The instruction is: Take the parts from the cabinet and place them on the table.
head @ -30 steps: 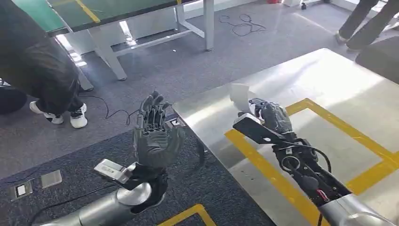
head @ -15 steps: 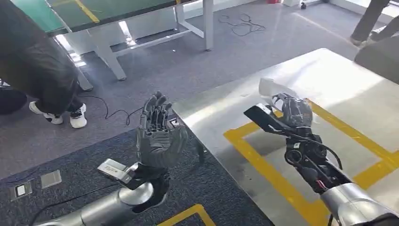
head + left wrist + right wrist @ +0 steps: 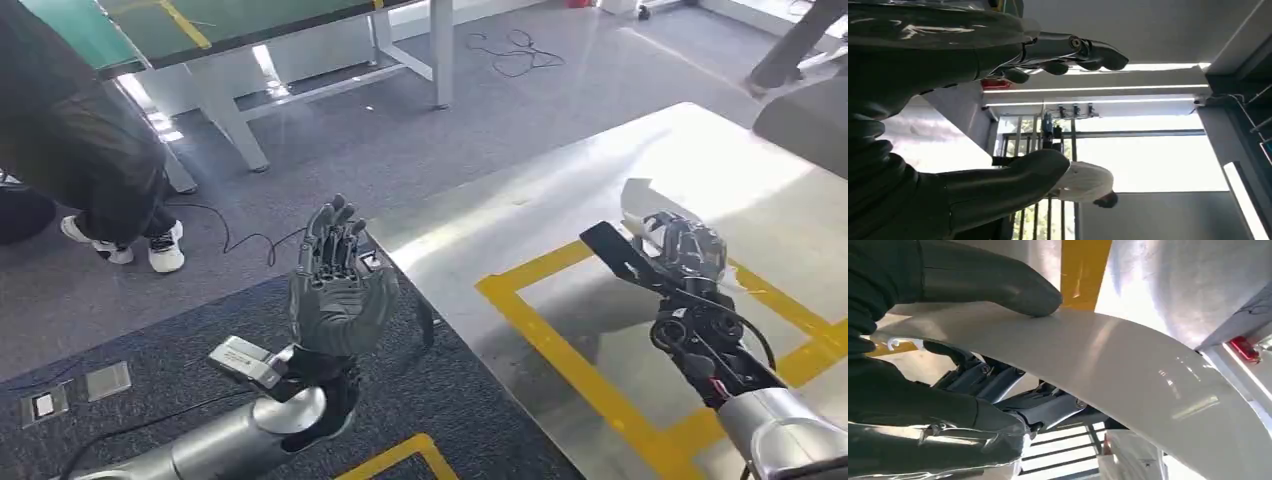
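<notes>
Holding one white part [image 3: 640, 203], right hand [image 3: 685, 245] has fingers on top and thumb beneath it, above the desk [image 3: 600, 170] inside the yellow outline [image 3: 560, 350]. Part's long axis juts forward past the fingers; desk lies directly under the hand, so setting down looks like a straight lowering. Left hand [image 3: 335, 290] up beside the desk, fingers straight, holds nothing. Parts seen: one.
</notes>
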